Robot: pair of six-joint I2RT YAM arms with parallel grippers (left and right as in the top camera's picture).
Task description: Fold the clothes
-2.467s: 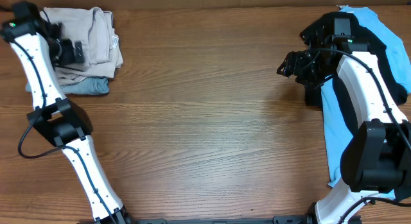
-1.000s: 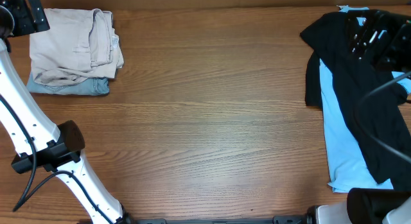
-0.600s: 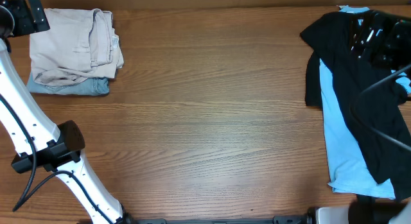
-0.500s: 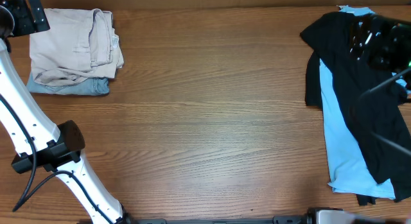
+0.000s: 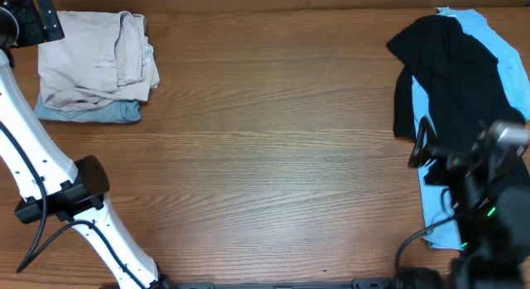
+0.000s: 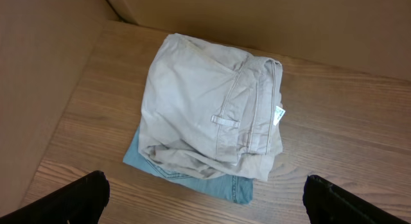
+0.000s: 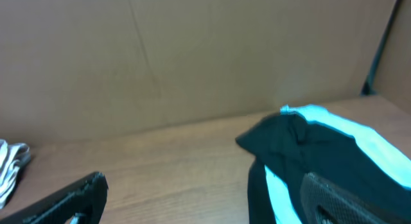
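The khaki shorts (image 6: 205, 115) lie as a soft, creased, squarish bundle on the denim shorts (image 6: 192, 180), just ahead of the left gripper (image 6: 204, 193), whose fingers are spread and empty. The right gripper (image 7: 205, 201), also spread and empty, has just drawn back, leaving the limp black garment (image 5: 451, 74) draped over the light-blue garment (image 5: 497, 49) ahead of it; the fold looks finished.

The wooden table (image 5: 273, 156) carries denim shorts (image 5: 91, 113) far left, a blue garment (image 5: 512, 69) right.
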